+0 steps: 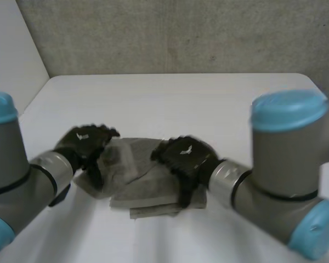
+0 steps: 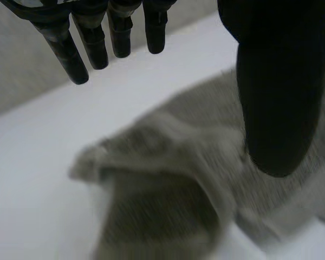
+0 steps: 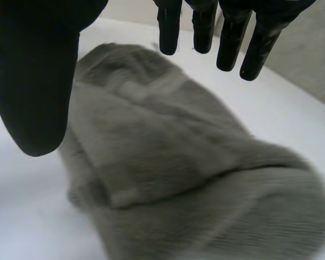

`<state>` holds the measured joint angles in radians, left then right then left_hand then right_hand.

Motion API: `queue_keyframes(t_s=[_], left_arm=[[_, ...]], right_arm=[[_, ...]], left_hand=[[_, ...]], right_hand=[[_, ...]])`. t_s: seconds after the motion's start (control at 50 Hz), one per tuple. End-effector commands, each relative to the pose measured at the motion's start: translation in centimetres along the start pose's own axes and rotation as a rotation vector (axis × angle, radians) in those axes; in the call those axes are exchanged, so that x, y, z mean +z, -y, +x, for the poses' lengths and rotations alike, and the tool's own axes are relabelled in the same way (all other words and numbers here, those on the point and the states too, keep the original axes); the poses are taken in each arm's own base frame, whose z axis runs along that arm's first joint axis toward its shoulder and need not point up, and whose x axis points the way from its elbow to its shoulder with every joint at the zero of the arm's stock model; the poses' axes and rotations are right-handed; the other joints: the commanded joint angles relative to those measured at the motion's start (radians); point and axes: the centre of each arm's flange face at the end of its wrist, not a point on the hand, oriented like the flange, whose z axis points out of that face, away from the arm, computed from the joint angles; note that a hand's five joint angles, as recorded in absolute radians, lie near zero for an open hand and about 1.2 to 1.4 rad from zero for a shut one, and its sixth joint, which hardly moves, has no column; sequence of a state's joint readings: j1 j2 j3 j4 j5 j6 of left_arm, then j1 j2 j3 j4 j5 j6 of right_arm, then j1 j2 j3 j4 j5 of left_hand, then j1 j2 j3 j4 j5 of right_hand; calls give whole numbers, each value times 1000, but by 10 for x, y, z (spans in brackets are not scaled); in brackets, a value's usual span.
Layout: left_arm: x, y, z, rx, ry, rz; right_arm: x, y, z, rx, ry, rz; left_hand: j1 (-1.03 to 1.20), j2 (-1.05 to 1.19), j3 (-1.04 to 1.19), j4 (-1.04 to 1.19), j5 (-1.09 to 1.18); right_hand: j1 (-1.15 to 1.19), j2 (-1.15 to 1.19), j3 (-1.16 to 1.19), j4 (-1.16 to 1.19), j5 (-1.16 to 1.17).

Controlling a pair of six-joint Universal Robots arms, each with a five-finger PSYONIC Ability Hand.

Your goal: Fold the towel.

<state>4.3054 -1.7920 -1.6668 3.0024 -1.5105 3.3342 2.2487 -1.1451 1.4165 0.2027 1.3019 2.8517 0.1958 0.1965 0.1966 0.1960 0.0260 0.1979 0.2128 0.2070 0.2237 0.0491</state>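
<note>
Towel lies bunched on bench. Left hand at towel's left end, right hand over its right end, both spread, holding nothing. Risk: closing on loose layers would drag folds askew.

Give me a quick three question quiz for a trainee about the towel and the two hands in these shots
1. True or false: the right hand is pinching the towel.
2. How does the towel lie on the table? A: spread flat in one layer. B: bunched in folded layers. C: hanging over the edge.
3. In the head view, which hand is at the towel's left end?

Key: 1 false, since its fingers are straight and apart from the thumb. 2 B. 3 the left hand.
</note>
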Motion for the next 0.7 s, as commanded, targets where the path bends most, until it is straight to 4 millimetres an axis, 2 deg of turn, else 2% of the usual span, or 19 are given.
queue_keyframes(t_s=[0.02, 0.1, 0.14, 0.16, 0.2, 0.26, 0.3, 0.32, 0.38, 0.46, 0.5, 0.52, 0.56, 0.58, 0.6, 0.62, 0.64, 0.66, 0.7], left_arm=[[32, -35, 2, -2, -24, -94], [44, -44, 1, -4, -24, -109], [53, -47, 1, -5, -23, -116], [53, -47, 1, -5, -23, -116], [57, -39, -1, -3, -17, -95], [58, -33, -1, 0, -15, -75], [58, -19, -3, 5, -5, -25], [58, -19, -3, 6, -5, -24], [50, 21, -9, 4, 20, 107], [39, 45, -13, 3, 36, 186], [15, 72, -14, -13, 43, 279], [15, 72, -14, -13, 43, 279], [-16, 95, -16, -59, 41, 369], [-16, 95, -16, -59, 41, 369], [-31, 104, -17, -88, 41, 410], [-44, 112, -21, -115, 47, 447], [-44, 112, -21, -116, 47, 447], [-56, 119, -22, -134, 48, 484], [-62, 124, -25, -143, 52, 508]], right_arm=[[35, -31, -24, -23, 32, 41], [48, -42, -24, -26, 7, 34], [54, -48, -19, -33, -43, 21], [54, -48, -19, -33, -43, 21], [55, -37, -7, -32, -122, 63], [52, -25, -2, -32, -151, 109], [38, 10, 16, -43, -218, 229], [38, 10, 16, -43, -218, 229], [18, 46, 62, -42, -339, 347], [3, 66, 83, -42, -407, 398], [-11, 75, 95, -49, -443, 401], [-11, 75, 95, -49, -444, 401], [-34, 85, 111, -34, -491, 391], [-35, 85, 111, -34, -492, 391], [-50, 94, 118, -35, -518, 404], [-50, 94, 118, -35, -518, 404], [-71, 107, 126, -39, -549, 430], [-71, 107, 126, -39, -549, 430], [-93, 119, 139, -50, -576, 458]], left_hand=[[143, 143, 142, 143, 139], [288, 287, 287, 288, 283], [582, 582, 582, 582, 578], [584, 584, 583, 584, 580], [1061, 1060, 1060, 1061, 1056], [1200, 1200, 1200, 1200, 1196], [1200, 1200, 1200, 1200, 1196], [1200, 1200, 1200, 1200, 1196], [1200, 1200, 1200, 1200, 1196], [1200, 1200, 1200, 1200, 1196], [1200, 1200, 1200, 1200, 1196], [1200, 1200, 1200, 1200, 1196], [1200, 1200, 1200, 1200, 1196], [1200, 1200, 1200, 1200, 1196], [1200, 1200, 1200, 1200, 1196], [1200, 1200, 1200, 1200, 1196], [1200, 1200, 1200, 1200, 1196], [1200, 1200, 1200, 1200, 1196], [1200, 1200, 1200, 1200, 1196]], right_hand=[[48, 33, 39, 22, 22], [231, 216, 221, 205, 205], [680, 665, 671, 654, 654], [683, 668, 674, 657, 657], [1196, 1181, 1187, 1171, 1171], [1198, 1183, 1189, 1173, 1173], [1198, 1183, 1189, 1173, 1173], [1198, 1183, 1189, 1173, 1173], [1198, 1183, 1189, 1173, 1173], [1198, 1183, 1189, 1173, 1173], [1198, 1183, 1189, 1173, 1173], [1198, 1183, 1189, 1173, 1173], [1198, 1183, 1189, 1173, 1173], [1198, 1183, 1189, 1173, 1173], [1198, 1183, 1189, 1173, 1173], [1198, 1183, 1189, 1173, 1173], [1198, 1183, 1189, 1173, 1173], [1198, 1183, 1189, 1173, 1173], [1198, 1183, 1189, 1173, 1173]])
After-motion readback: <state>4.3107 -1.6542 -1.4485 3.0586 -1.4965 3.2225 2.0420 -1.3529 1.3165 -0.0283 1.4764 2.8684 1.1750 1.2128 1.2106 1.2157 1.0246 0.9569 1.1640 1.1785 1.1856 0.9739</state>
